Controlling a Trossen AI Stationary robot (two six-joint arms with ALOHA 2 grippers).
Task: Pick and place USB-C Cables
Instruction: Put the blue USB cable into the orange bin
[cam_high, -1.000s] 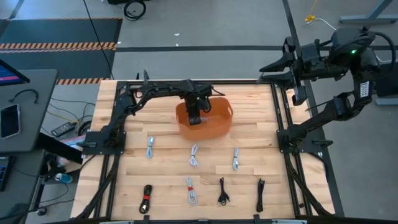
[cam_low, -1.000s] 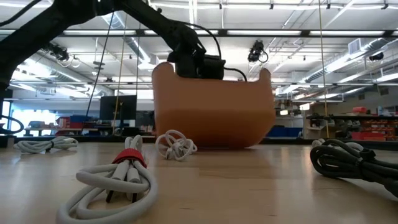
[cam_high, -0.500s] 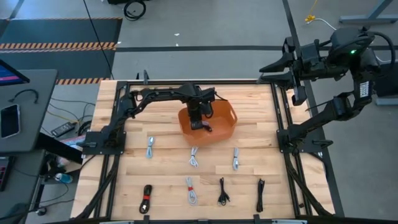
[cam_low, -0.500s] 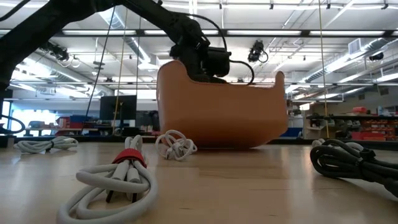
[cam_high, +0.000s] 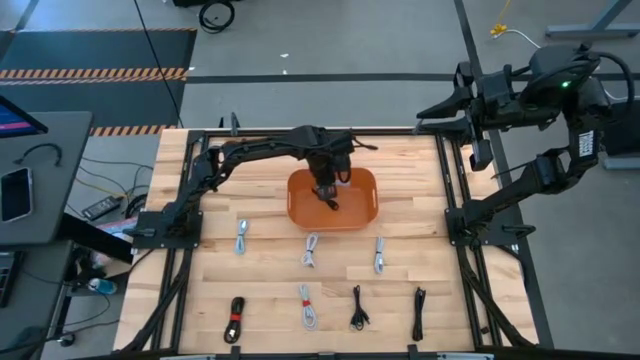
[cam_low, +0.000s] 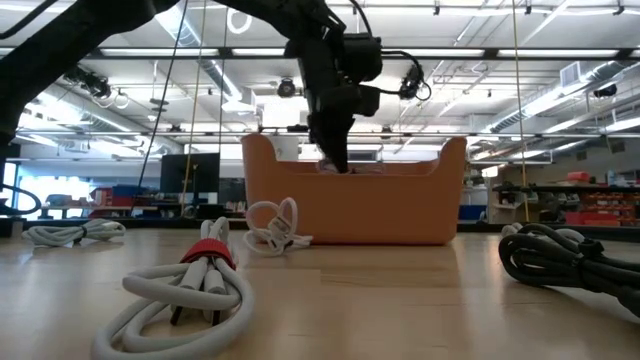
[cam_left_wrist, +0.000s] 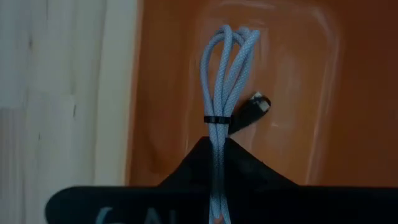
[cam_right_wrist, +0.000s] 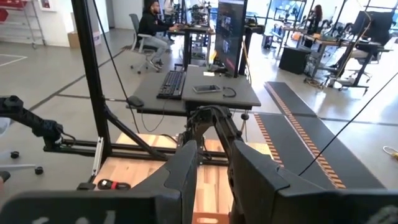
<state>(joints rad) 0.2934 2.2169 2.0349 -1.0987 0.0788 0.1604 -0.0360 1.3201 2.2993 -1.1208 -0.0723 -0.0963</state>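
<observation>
Seven coiled USB-C cables (cam_high: 310, 250) lie in two rows on the wooden table (cam_high: 400, 290), toward six o'clock from the orange bin (cam_high: 362, 212). Over the bin's centre, the left gripper (cam_high: 326, 193) has its fingers clamped on a light grey cable bundle (cam_left_wrist: 225, 74). At two o'clock, off the table, the right gripper (cam_right_wrist: 213, 163) waits, fingers slightly apart, holding nothing.
</observation>
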